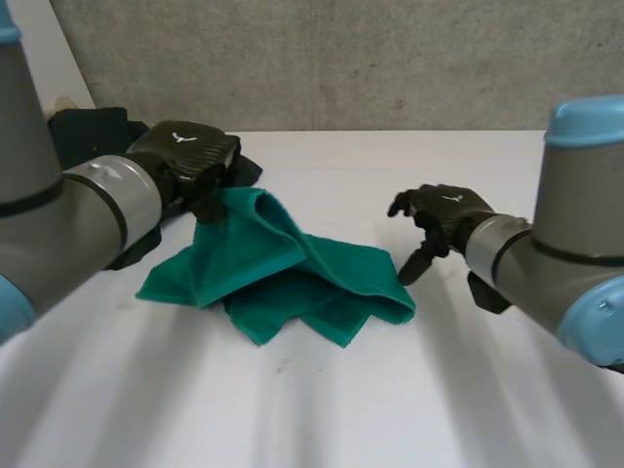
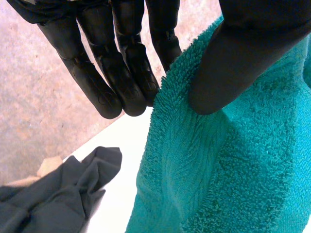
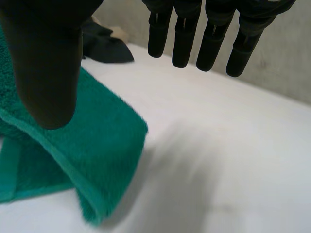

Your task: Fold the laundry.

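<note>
Left hand (image 1: 187,159), upper left of frame: we note thumb and fingers pinching a raised edge of the towel (image 1: 283,273). Towel: green, crumpled, left of centre on the table (image 1: 409,390), one part lifted. Right hand (image 1: 444,213), centre right: fingers straight, grasping nothing, just beside the towel's right corner. Dark cloth (image 1: 88,127): upper left, behind the left hand.

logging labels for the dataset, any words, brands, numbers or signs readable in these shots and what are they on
No words or numbers can be read.
Back of the left hand: a small white emblem, no letters.
Back of the right hand: a small white mark, too small to read.
The green towel, dark garment and white table: no label or print in view.
</note>
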Available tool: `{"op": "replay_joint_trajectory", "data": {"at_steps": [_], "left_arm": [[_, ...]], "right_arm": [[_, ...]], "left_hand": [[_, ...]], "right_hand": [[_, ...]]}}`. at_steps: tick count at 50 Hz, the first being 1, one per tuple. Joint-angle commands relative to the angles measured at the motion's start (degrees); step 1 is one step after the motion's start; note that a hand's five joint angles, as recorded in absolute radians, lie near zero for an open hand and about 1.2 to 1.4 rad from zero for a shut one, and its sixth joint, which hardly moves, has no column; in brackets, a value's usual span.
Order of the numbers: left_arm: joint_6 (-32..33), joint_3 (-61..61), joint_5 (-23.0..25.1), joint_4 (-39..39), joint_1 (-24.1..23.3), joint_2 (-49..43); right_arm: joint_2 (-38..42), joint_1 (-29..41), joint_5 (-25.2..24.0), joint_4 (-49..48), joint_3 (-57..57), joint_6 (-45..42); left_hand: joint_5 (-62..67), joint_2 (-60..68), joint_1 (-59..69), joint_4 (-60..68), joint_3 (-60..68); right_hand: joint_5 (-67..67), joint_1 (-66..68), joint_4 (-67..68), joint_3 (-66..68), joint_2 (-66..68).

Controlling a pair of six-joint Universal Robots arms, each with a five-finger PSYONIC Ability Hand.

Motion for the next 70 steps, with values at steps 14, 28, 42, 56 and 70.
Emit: {"op": "replay_joint_trajectory", "data": {"at_steps": [14, 28, 42, 56, 70], "left_arm": [[-9.23, 2.3, 5.38, -3.76, 2.07, 8.15], [-11.07, 2.92, 5.56, -5.16, 2.6, 12.81], [-7.48, -2.53, 8.19, -3.41, 9.19, 14.67], [5.18, -2.2, 8.28, -1.48, 11.66, -8.07], [3.96, 30.49, 2.92, 3.97, 9.19, -19.88]], "right_arm": [[4.55, 4.9, 10.73, -9.97, 10.12, 19.11], [14.22, 9.22, 13.29, -15.5, 2.22, 23.69], [-9.05, -3.7, 0.03, -9.02, -0.6, -3.7], [-6.02, 0.68, -2.36, 17.78, -11.23, -31.91], [6.49, 0.6, 7.66, -5.73, -26.26, -33.44]], "left_hand": [[14.09, 11.56, 13.24, 11.5, 12.05], [14.09, 11.56, 13.24, 11.5, 12.05], [14.09, 11.56, 13.24, 11.5, 12.05], [14.09, 11.56, 13.24, 11.5, 12.05], [14.09, 11.56, 13.24, 11.5, 12.05]], "right_hand": [[-7.69, -10.29, -8.93, -10.17, -10.45], [44.38, 41.77, 43.14, 41.9, 41.61], [58.61, 56.0, 57.36, 56.12, 55.84], [58.61, 56.0, 57.36, 56.12, 55.84], [58.61, 56.0, 57.36, 56.12, 55.84]]}}
